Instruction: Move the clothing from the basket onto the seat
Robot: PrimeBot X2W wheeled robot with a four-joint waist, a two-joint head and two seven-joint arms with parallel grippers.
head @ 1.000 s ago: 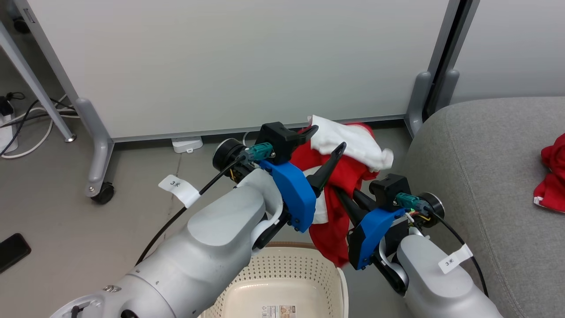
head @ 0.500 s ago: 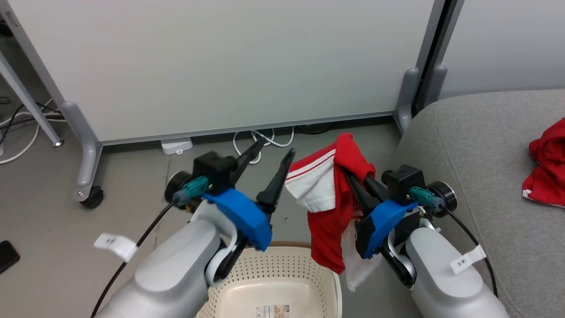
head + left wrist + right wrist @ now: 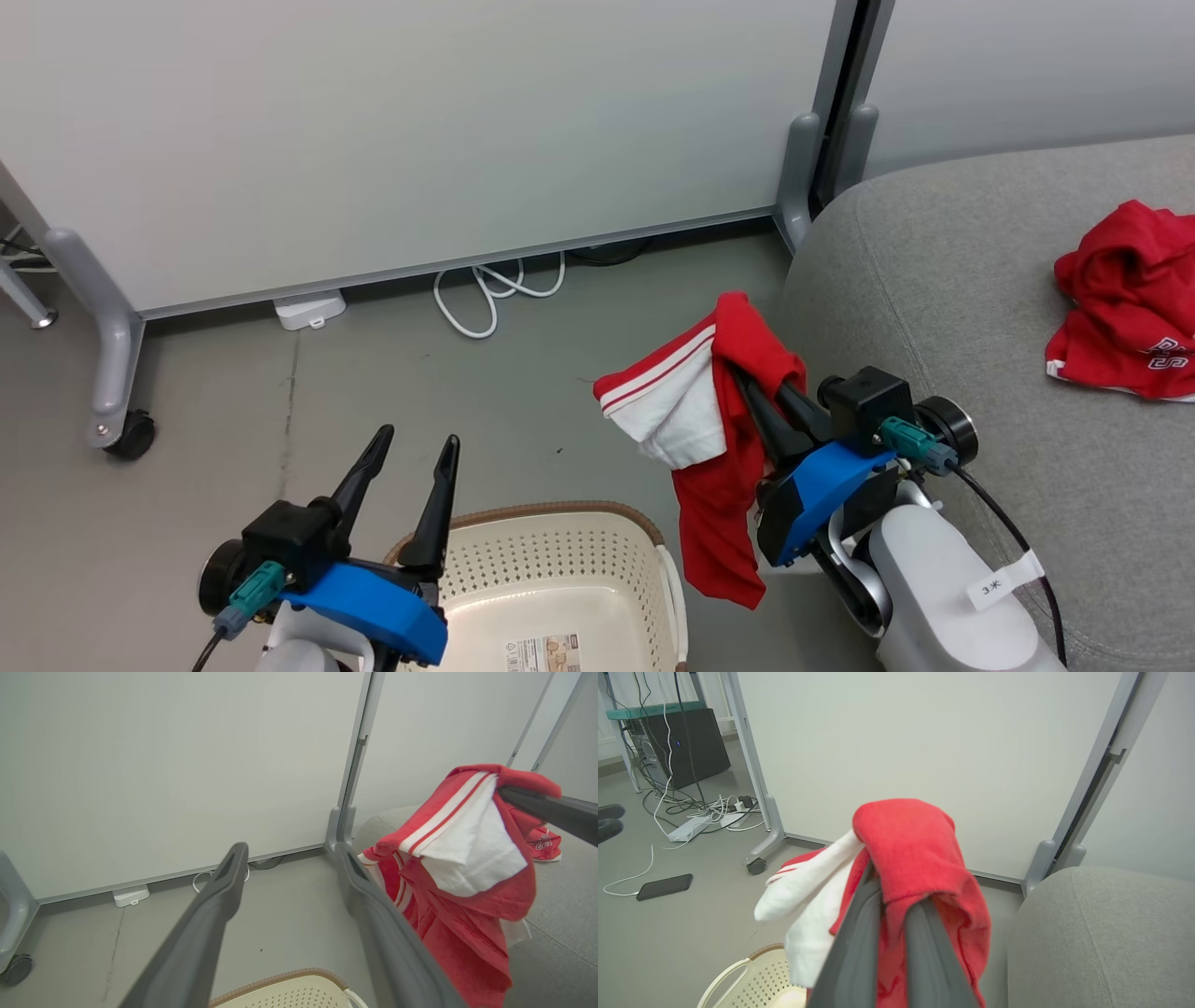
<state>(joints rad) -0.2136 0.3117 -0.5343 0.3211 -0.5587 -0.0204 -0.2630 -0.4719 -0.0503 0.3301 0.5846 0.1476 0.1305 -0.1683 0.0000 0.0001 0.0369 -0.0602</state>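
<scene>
1. The right gripper [image 3: 758, 397] is clamped shut on the striped garment [image 3: 714, 485]; its two dark fingers lie pressed together, and the red cloth folds over their tips and hides them.
2. The striped garment hangs in the air from those fingers; a white panel edged with red and white stripes juts out towards the robot's left; a long red fold hangs down beside the right arm, its lower end just beside the right rim of the basket [image 3: 560, 565]; whether the two touch cannot be told.
3. In the head view this garment sits between the basket and the seat [image 3: 934, 299], above the grey floor [image 3: 373, 392] and short of the cushion.
4. The lettered garment [image 3: 1125, 299] lies crumpled on the seat, far out to the right; some white lettering shows near its lower edge.
5. The seat is a broad grey cushion with a rounded corner and a stitched seam; the right arm is close against its near side.
6. The basket stands on the floor between the two arms; its perforated wall, brown rim and pale bottom with a printed label show.
7. The left gripper [image 3: 417, 439] has its fingers spread wide with nothing between them; it points up by the basket's left rim, well apart from the hanging garment.
8. Behind stands a pale partition [image 3: 420, 140] on grey feet, one with a caster [image 3: 131, 434]; a looped white cable [image 3: 485, 289] lies at its base.
</scene>
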